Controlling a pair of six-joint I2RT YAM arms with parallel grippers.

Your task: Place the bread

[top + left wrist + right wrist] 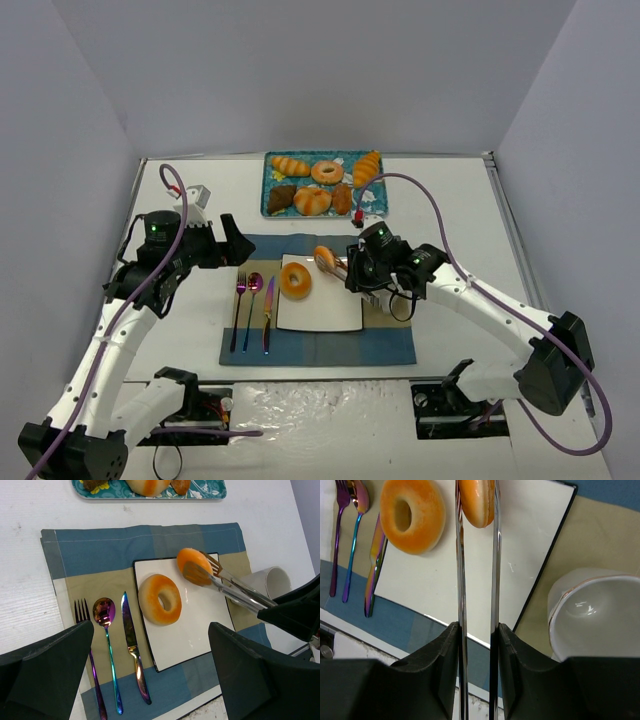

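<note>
A white square plate (pixel 330 312) lies on a blue and tan placemat (pixel 390 345). A ring-shaped bread (pixel 296 280) lies on the plate's left side. My right gripper (pixel 365 270) is shut on metal tongs (pixel 493 580). The tongs pinch an orange bread roll (pixel 325 259) over the plate's far edge; the roll also shows in the right wrist view (pixel 476 502) and in the left wrist view (pixel 190 559). My left gripper (pixel 235 243) is open and empty, above the mat's far left corner.
A teal tray (pixel 268 195) with several breads stands at the back. A fork, spoon and knife (pixel 253 310) lie on the mat left of the plate. A white cup (pixel 600 615) sits right of the plate, under my right arm.
</note>
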